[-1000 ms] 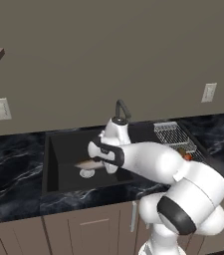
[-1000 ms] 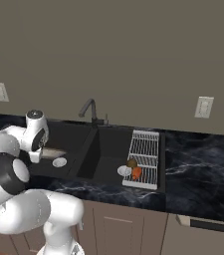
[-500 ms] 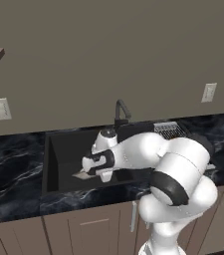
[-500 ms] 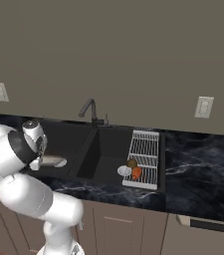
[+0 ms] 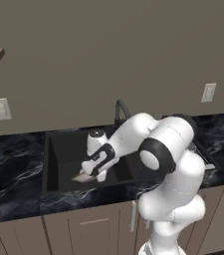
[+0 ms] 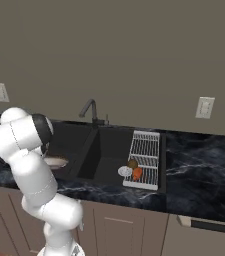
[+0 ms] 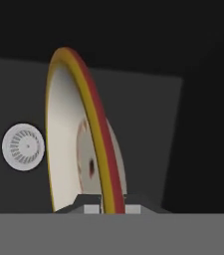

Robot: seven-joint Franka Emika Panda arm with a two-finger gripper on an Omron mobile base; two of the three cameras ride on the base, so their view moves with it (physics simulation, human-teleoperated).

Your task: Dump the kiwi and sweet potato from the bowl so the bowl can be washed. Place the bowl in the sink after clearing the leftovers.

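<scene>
The gripper (image 5: 87, 175) is clenched on the rim of the bowl (image 5: 83, 177), left of centre in the left base view, low in the sink (image 5: 58, 154). In the right base view, kiwi (image 6: 132, 164) and sweet potato (image 6: 137, 173) lie at centre by the wire rack (image 6: 147, 150).

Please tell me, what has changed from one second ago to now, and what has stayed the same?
The arm swung the bowl leftward and lower into the left basin of the sink. The gripper stays shut on the bowl's rim. The kiwi and sweet potato have not moved.
</scene>
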